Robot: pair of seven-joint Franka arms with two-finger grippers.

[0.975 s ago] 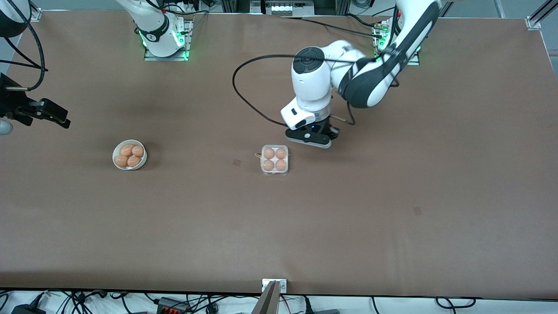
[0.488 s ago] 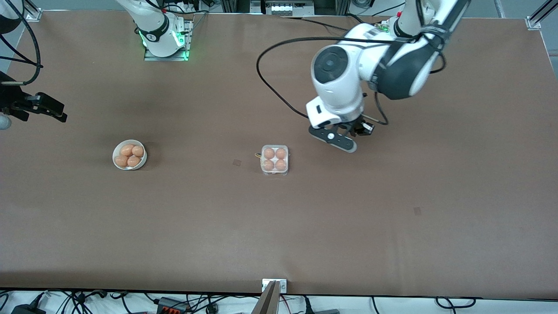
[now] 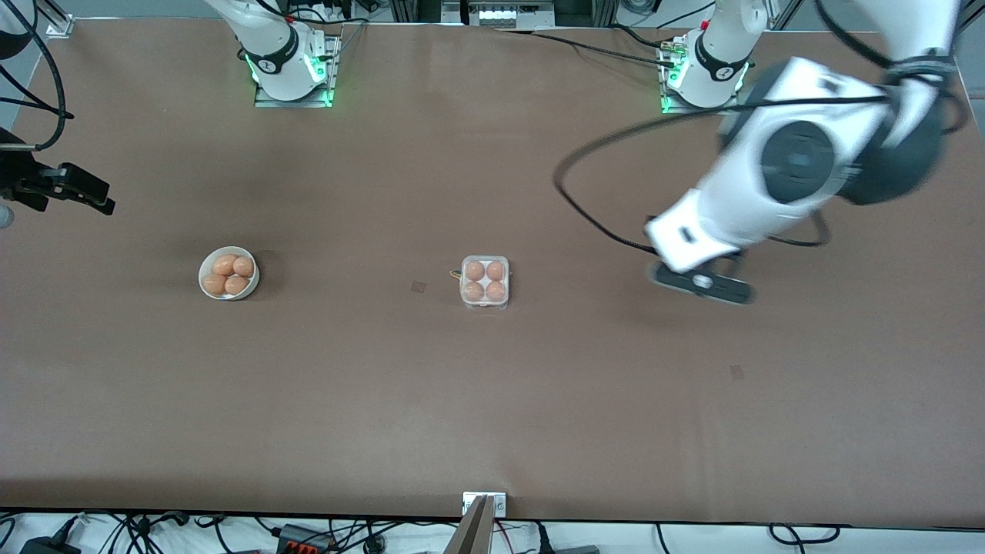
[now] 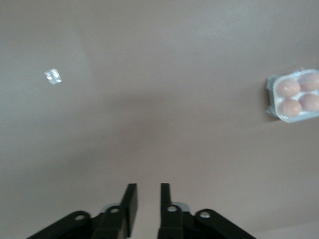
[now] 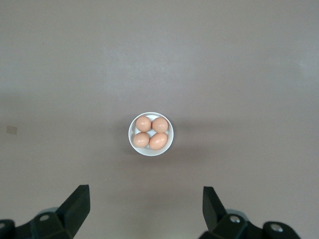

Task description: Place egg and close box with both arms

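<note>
Holding four eggs under its lid, the box (image 3: 485, 282) sits mid-table and looks finished. Left gripper (image 4: 145, 199), empty and slightly parted, hangs over bare table toward its own end; it should clear gently. Right gripper (image 5: 144, 205) waits spread wide above the bowl (image 5: 151, 134).

From my seat, the left arm (image 3: 793, 177) comes out from its base at one o'clock in the front view, elbow high and forearm angled down, wrist pointing at the surface. The left gripper (image 4: 148, 188) hangs at about three o'clock. Its fingers (image 4: 130, 195) are parallel with a narrow gap between them and nothing in it, though the front view is too smeared to confirm that. The right gripper (image 5: 147, 193) waits at nine o'clock at the frame's edge, up in the air, jaws spread wide and empty.
</note>
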